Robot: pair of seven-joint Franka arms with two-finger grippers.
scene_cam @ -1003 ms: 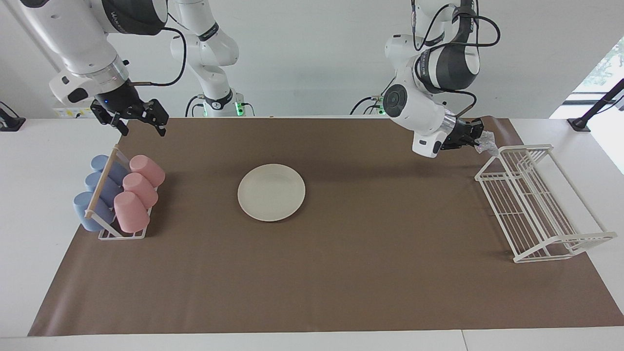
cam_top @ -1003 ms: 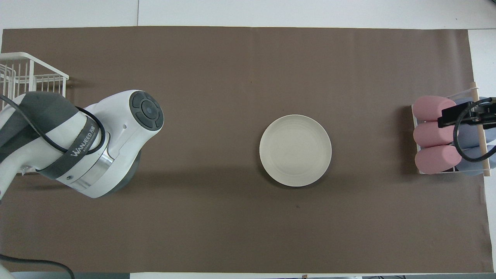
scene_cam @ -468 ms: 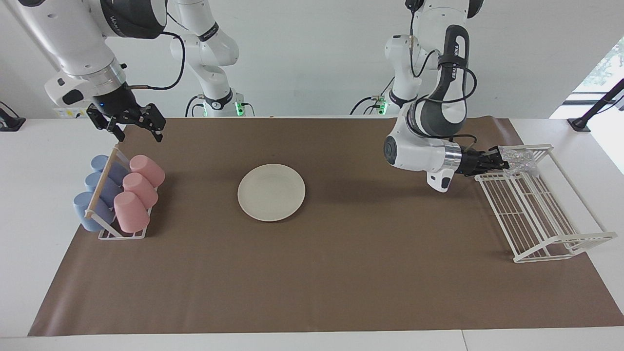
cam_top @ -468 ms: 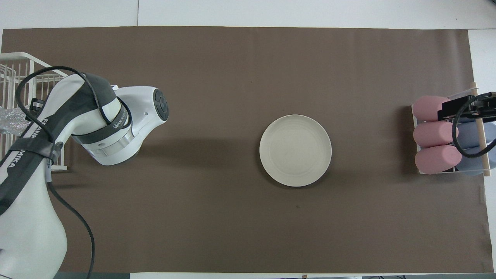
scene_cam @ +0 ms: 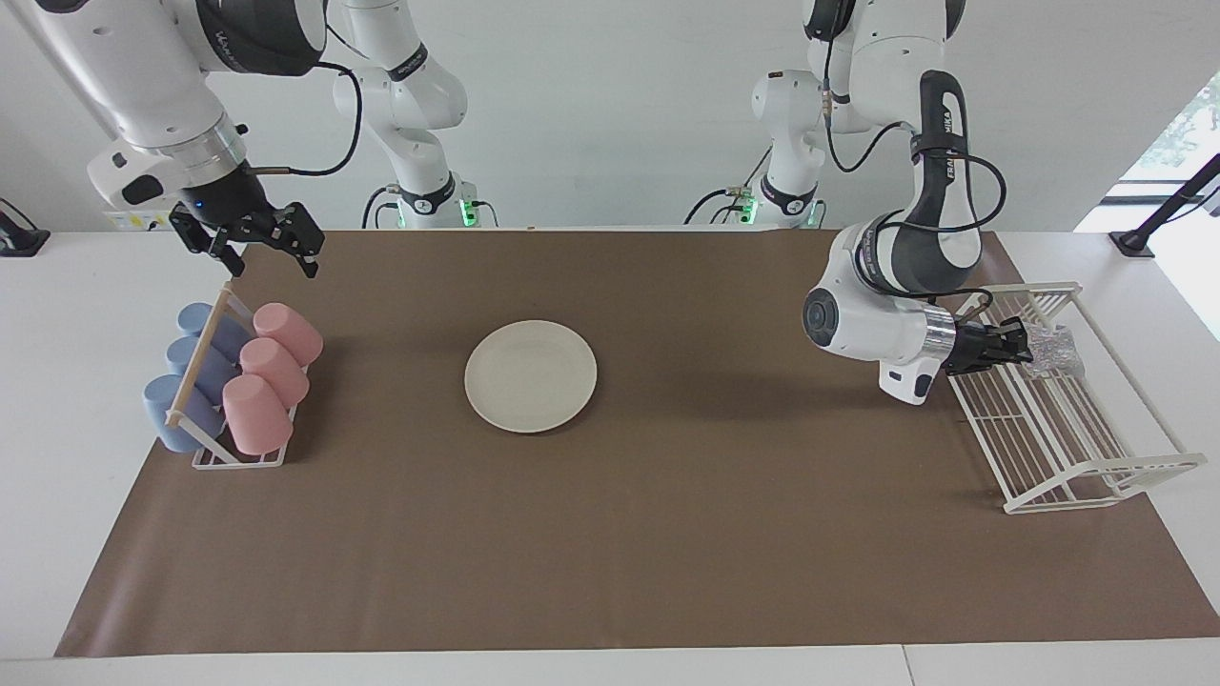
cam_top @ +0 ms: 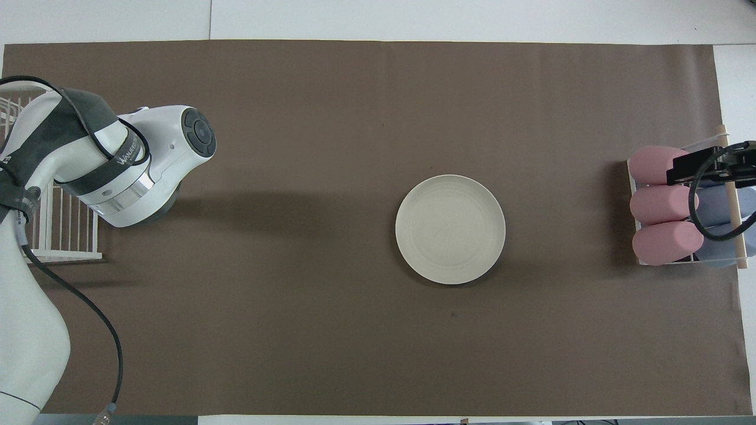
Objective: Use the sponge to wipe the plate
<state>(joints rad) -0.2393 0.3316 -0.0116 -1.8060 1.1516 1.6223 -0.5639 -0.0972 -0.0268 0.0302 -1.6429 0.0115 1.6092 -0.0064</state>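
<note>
The left end effector reaches into the white wire rack, clenched on the sponge – well apart from the plate mid-tabletop – while the right end effector waits, released, over the cup rack.

This looked like a robotics lab staged as a dish area: two white arms were bolted at a white table under a brown paper sheet, cables trailing, bare white walls, with perhaps a window at one edge.
</note>
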